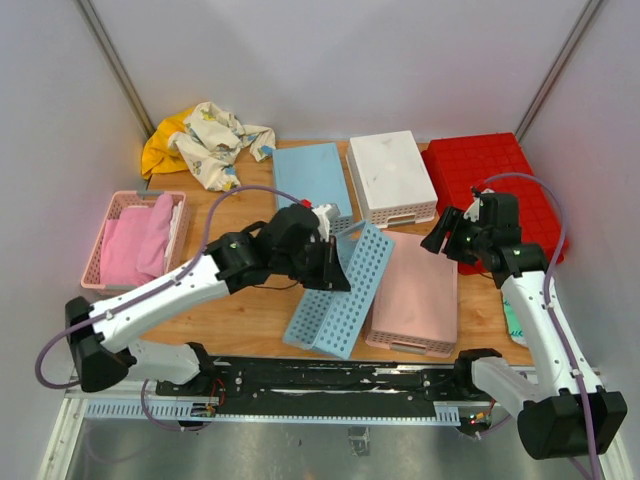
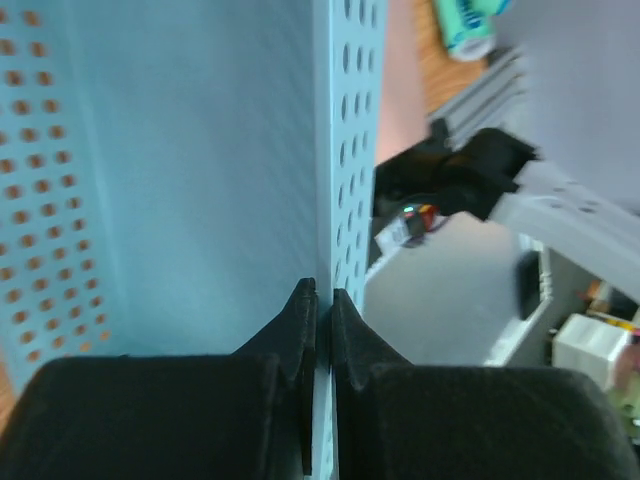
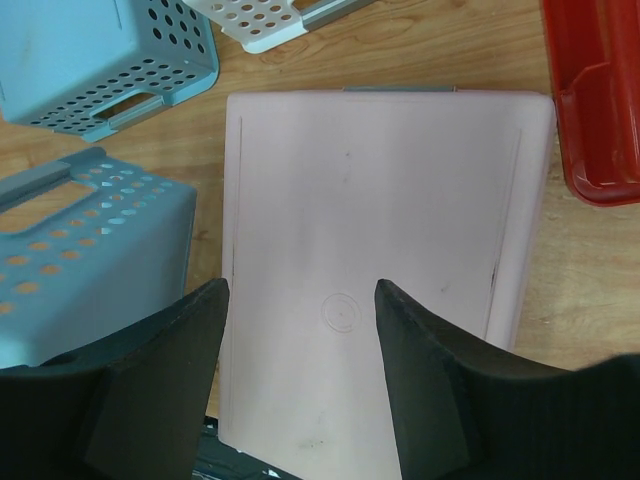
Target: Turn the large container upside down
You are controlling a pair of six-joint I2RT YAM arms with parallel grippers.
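Bright, even, diffuse light; shadows on the surface [image 1: 260, 315] are soft. The left wrist view is blurred, the left arm being in motion. The right wrist view is sharp.

The red bin [image 1: 470, 160] is partly hidden by the right arm [image 1: 530, 290]; a blurred green thing [image 2: 462, 25], perhaps a bottle, is cut off.

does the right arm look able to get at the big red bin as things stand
Probably yes. The right gripper is open and empty over the pink basket, and the red bin lies right beside it, its near rim free, with nothing between them.
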